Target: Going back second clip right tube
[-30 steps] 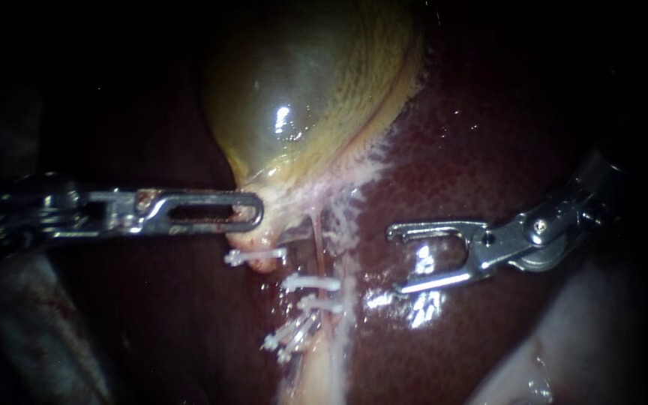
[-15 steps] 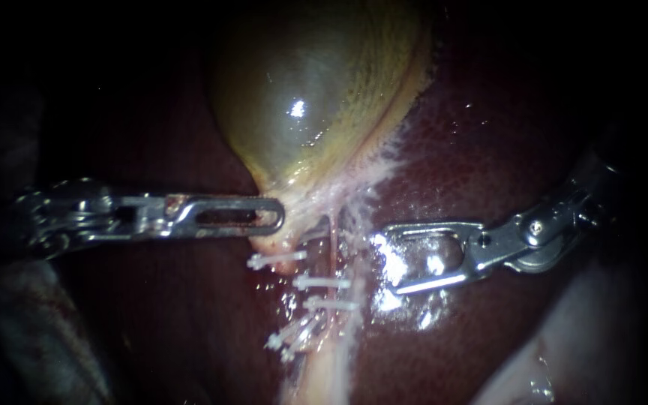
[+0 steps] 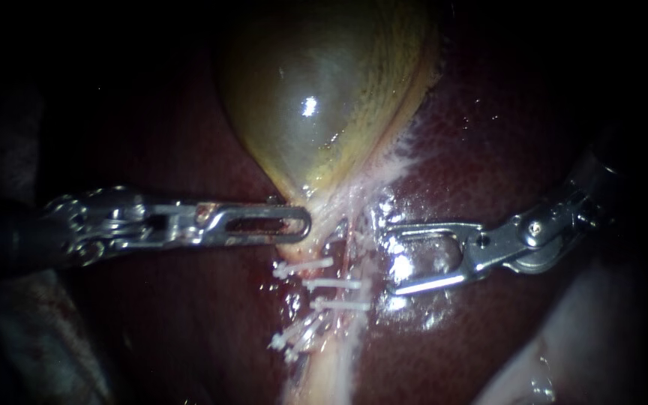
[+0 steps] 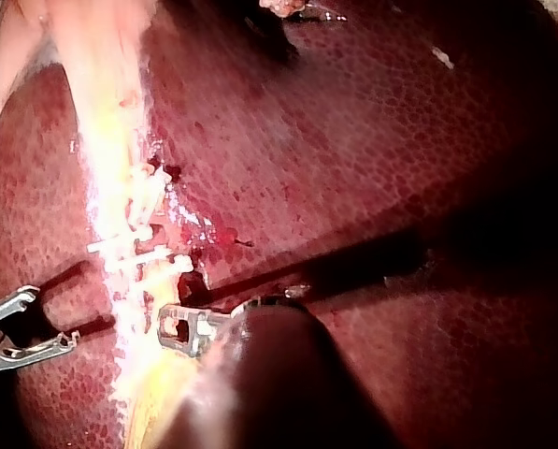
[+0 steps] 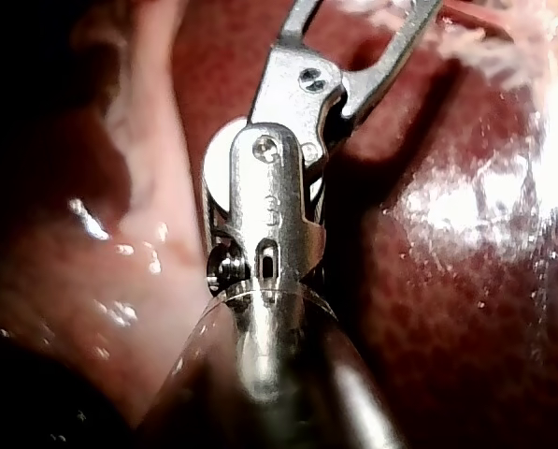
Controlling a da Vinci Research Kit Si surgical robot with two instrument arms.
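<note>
- The left instrument (image 3: 300, 223) is reaching in level, its jaws lying together and pinching the neck of the gallbladder (image 3: 316, 97).
- The right instrument (image 3: 393, 259) is hovering over the liver (image 3: 489, 150), jaws gaping wide — nothing is showing between them.
- The right tube (image 3: 345, 244) is running down between the two tips, just beside the open jaws — two white clips (image 3: 333, 285) are sitting across it.

Left instrument (image 3: 303, 223) jaws apparently grip the gallbladder (image 3: 316, 97); right instrument (image 3: 392, 259) jaws gape.
</note>
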